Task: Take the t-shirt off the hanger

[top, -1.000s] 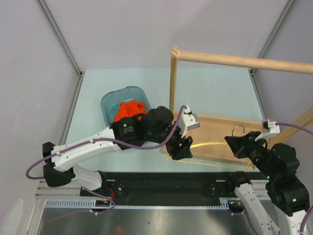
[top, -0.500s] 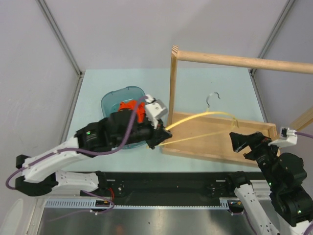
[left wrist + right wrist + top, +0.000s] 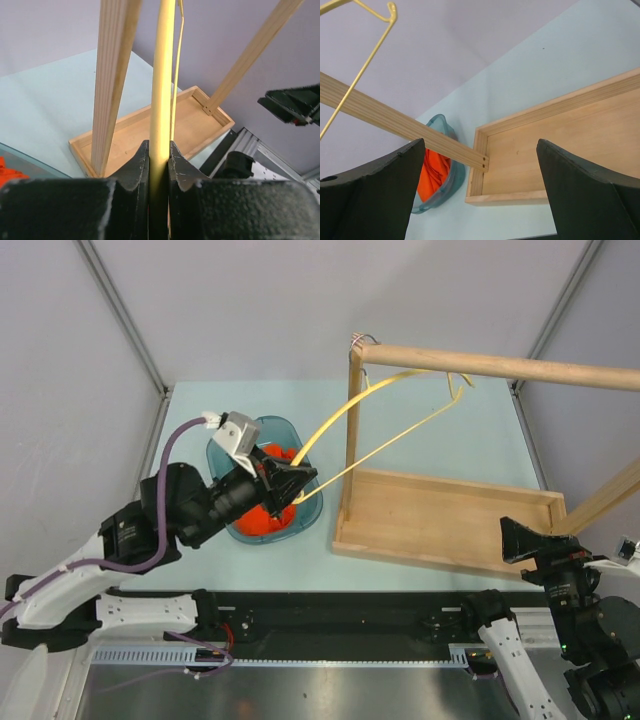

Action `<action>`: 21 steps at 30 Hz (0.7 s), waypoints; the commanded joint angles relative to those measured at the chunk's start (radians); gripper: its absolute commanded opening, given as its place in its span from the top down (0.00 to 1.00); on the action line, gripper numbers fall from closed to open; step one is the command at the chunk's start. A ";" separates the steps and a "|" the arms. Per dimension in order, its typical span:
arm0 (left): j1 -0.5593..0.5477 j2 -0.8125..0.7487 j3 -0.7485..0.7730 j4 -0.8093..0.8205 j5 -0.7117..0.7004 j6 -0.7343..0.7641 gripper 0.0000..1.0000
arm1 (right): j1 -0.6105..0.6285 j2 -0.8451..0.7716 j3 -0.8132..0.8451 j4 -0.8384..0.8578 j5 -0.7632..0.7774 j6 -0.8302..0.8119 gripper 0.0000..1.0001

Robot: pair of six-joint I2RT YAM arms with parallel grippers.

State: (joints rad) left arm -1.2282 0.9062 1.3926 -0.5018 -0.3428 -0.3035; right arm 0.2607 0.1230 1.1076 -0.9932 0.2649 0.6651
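Plainly, the left gripper (image 3: 159, 150) was clenched on the hanger (image 3: 163, 75), its two black jaws pressed against the pale-yellow strip from either side with no gap showing. From above, that gripper (image 3: 290, 480) sat just to the left of the wooden rack (image 3: 352, 440), over the right edge of a teal bin (image 3: 222, 445). The hanger (image 3: 330, 420) ran from the gripper up and to the right, its two thin strands crossing the rack's upright post. They spread toward the rack's top rod (image 3: 500, 365) and met again in a small curl beneath it. Whether the hanger touched the rod could not be told. A bit of grey wire (image 3: 365, 338) showed at the top of the post. The hanger was bare.

The t-shirt (image 3: 262, 522), bright orange, lay bunched inside the bin, left of the rack and apart from the hanger. Part of it was hidden under the left gripper.

The right gripper (image 3: 480, 145) was released, its dark fingers (image 3: 375, 190) spread wide with nothing between them. It hung off the near right corner of the rack (image 3: 545, 150), just beside the rack's flat tray base. In the overhead view the right gripper (image 3: 522, 540) was well apart from the hanger. Its wrist camera looked across the tray toward the bin (image 3: 451, 165) and the orange t-shirt (image 3: 432, 175), with the hanger's curled end (image 3: 390, 10) high above the rack. The table (image 3: 430, 430) under the rack was pale blue-green.
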 commanded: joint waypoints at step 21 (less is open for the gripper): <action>-0.002 0.080 -0.060 0.103 -0.254 -0.046 0.87 | 0.015 0.001 -0.037 0.031 -0.001 0.025 0.02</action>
State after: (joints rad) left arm -1.2446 0.9947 1.3575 -0.4168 -0.4850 -0.3130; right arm 0.2703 0.1230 1.0801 -0.9920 0.2684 0.6811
